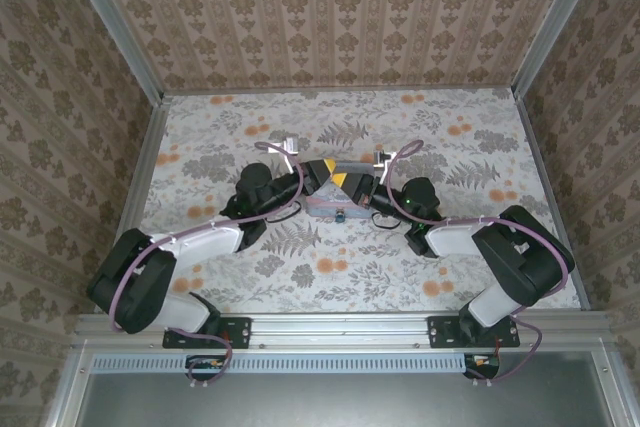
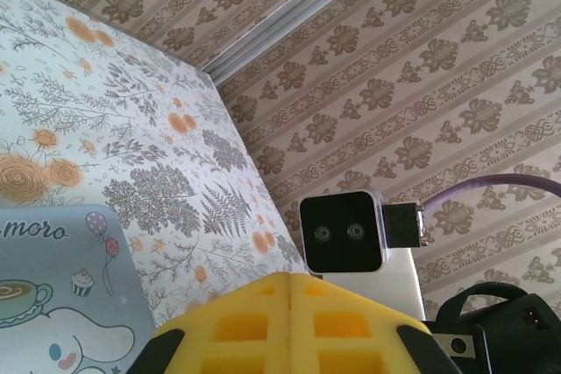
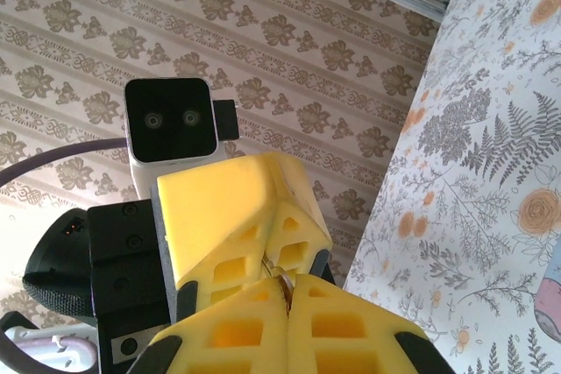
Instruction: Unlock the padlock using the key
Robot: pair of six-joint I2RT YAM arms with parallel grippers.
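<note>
left gripper (image 1: 322,169): yellow fingers (image 2: 254,326) pressed flat together, no gap at the seam, nothing seen between them. right gripper (image 1: 343,181): likewise pressed together; its wrist view shows a thin brownish sliver at the top of the seam, possibly the key (image 3: 282,281), too small to confirm. the two grippers meet tip to tip at mid-table, above a pale blue cartoon tin (image 1: 318,207). judged reason: both tools are brought to one point so the left can pass the key to the right. the padlock (image 1: 340,215): a small dark teal speck at the tin's near edge, just below the right gripper in the overhead view, appears to be it; no finger is seen touching it there. judgement: key not yet in the lock, and alignment will be fine work given how small both parts are. surface: table (image 1: 250,267) has a pale covering printed with grey ferns and orange flowers, lying flat. enclosure: walls (image 1: 330,17) on three sides in beige striped damask paper, aluminium framing at the corners, a metal rail (image 1: 340,327) along the near edge carrying both arm bases.
</note>
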